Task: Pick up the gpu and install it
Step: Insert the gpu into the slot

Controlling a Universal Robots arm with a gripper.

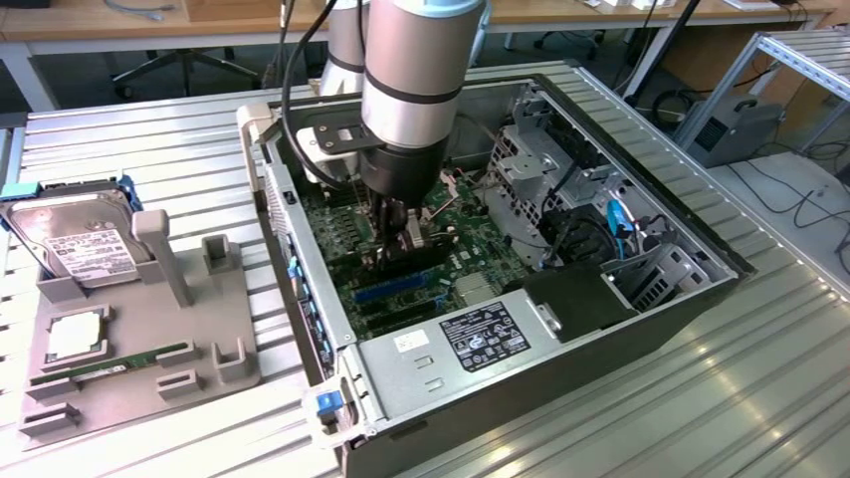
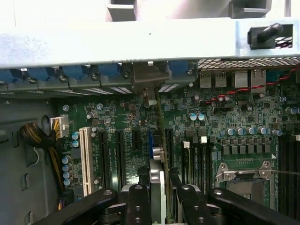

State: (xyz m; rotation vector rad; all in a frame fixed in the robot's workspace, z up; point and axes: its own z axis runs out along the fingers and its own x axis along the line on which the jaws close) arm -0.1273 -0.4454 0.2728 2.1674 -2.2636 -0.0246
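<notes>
The black fingers [image 2: 138,201] are closed on the upper edge of the gpu [image 2: 161,154], one on each flat face, so the gripper [image 2: 159,199] holds the card edge-on and upright over the motherboard [image 2: 225,117]. In the wrist view the card runs as a thin slab from between the fingers toward the rear wall of the computer case [image 2: 140,47], its silvery end bracket [image 2: 149,96] standing just beside the row of blue slot covers [image 2: 56,75]. In the exterior view the gripper [image 1: 396,244] is deep inside the open case [image 1: 664,214], with the card just above or already touching the board near the blue slot [image 1: 392,291]; whether the lower edge is seated cannot be told. The step in hand is judged to be the install, with the pick-up done. The insertion calls for the card edge to stay parallel to its slot, the bracket to line up with the rear opening, and pressure straight down without tilt. Outside the case, the grey fixture [image 1: 133,349] holds a hard drive [image 1: 83,244] and a green memory stick [image 1: 126,360]
</notes>
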